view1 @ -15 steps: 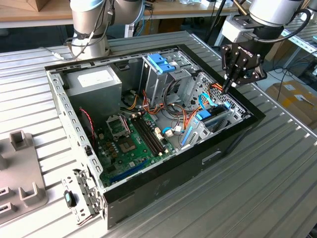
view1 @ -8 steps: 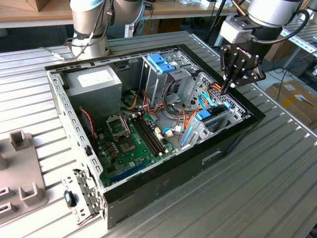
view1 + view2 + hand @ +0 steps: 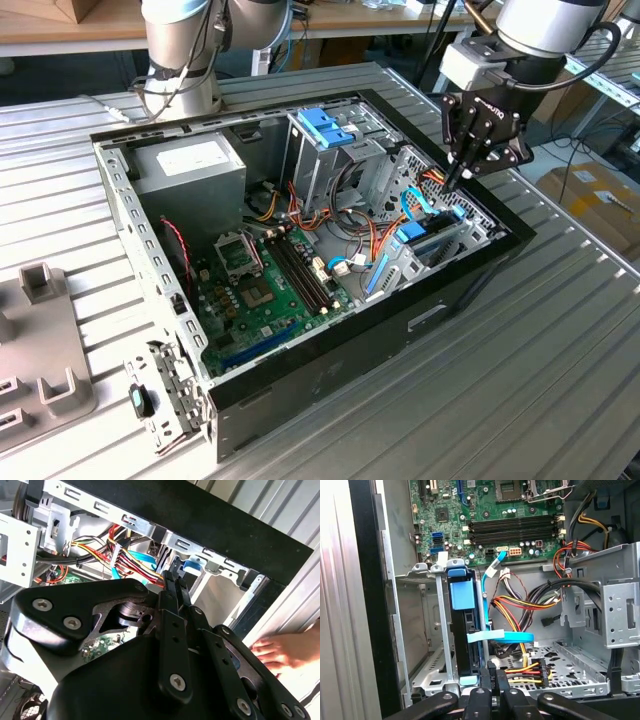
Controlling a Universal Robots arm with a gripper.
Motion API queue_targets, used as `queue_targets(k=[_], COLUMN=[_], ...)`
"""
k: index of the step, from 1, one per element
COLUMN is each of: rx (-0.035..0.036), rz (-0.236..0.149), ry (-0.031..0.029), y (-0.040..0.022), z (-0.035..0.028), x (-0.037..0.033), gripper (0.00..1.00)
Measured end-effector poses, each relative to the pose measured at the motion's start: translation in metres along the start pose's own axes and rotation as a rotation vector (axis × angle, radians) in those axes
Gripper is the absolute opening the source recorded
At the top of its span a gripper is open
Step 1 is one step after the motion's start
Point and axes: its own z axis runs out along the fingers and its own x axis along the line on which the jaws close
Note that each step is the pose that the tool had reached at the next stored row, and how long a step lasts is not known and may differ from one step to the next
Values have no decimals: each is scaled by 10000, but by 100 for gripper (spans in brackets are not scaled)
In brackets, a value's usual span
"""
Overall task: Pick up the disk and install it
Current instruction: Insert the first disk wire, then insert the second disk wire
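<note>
One disk [image 3: 464,630] stands on edge in drive bay at computer case [image 3: 330,385] front corner, directly beneath pincer [image 3: 492,682]. Disk dark, blue plastic frame along edge. Pincer fingers pressed together, holding nothing, pointing down into case; arm reaches over case from exterior view's right.

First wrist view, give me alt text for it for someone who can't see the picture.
The claw hangs with its fingers together over an open computer case, just beside the disk, which stands on edge in a metal bay with its blue frame showing. Coloured cables and a light blue ribbon cable run next to it, with the green motherboard beyond.
</note>
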Motion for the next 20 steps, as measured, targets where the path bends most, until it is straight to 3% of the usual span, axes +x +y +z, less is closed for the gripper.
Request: queue_targets(k=[7,13,17,20], rx=[-1,0,16,21], rz=[0,-40,-639,-782], ry=[0,-4,-35,-40], y=[2,61,67,69], z=[1,9,41,43], x=[0,6,5,6], gripper=[16,16,16,16])
